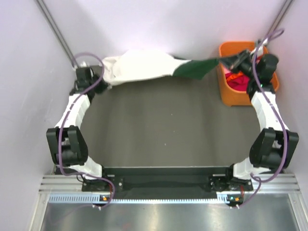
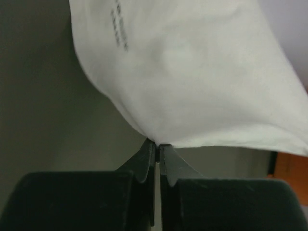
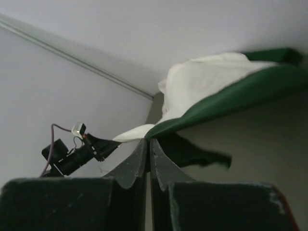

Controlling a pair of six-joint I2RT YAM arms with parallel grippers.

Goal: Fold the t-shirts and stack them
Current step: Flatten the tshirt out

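With the left pincer (image 2: 157,145) nipped tight on the cream shirt (image 1: 139,67) and the right pincer (image 3: 147,141) likewise on its green sleeve (image 1: 195,68), the shirt strung above the far bench (image 1: 163,125), best draw it evenly nearer and lower it flat.

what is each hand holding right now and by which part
The left hand pinches the white shirt by a corner of its edge. The right hand pinches the same shirt by its green sleeve.
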